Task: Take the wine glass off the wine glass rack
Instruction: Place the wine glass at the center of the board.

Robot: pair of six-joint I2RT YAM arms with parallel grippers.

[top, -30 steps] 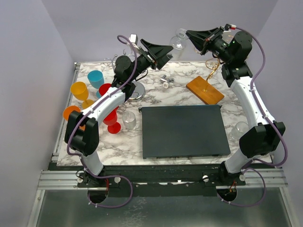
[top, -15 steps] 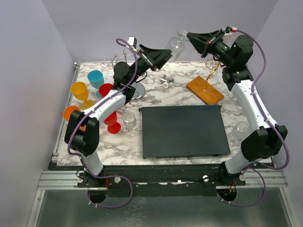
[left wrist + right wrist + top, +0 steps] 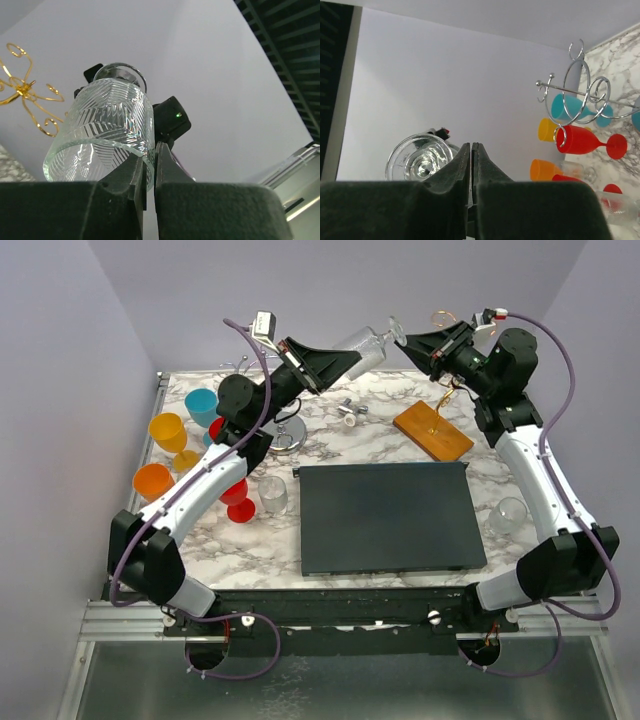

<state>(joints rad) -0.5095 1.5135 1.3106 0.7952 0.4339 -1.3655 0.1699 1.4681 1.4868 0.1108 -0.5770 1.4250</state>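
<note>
Above the far edge of the tabletop (image 3: 250, 540), item one: the wine glass (image 3: 362, 340), clear, cut with a leaf pattern, lying on its side in the air, off the wine glass rack (image 3: 432, 430). I see the left jaws pinching the wall of its rim, and the right jaws pressed together on its foot end.

Item two: the rack. Its orange-brown base sits near the far right corner, the gold stem is upright, and the curly hooks (image 3: 25, 89) are near the right jaws.

Item three: a silver wire stand (image 3: 580, 92) toward the far left. By it I count a teal goblet (image 3: 202, 405), a yellow goblet (image 3: 168, 430), an orange goblet (image 3: 152, 480) and two red goblets (image 3: 238, 502).

Item four: a dark tray (image 3: 385, 518) at the middle, with a clear cup (image 3: 272, 496) upright just beside its left edge.
</note>
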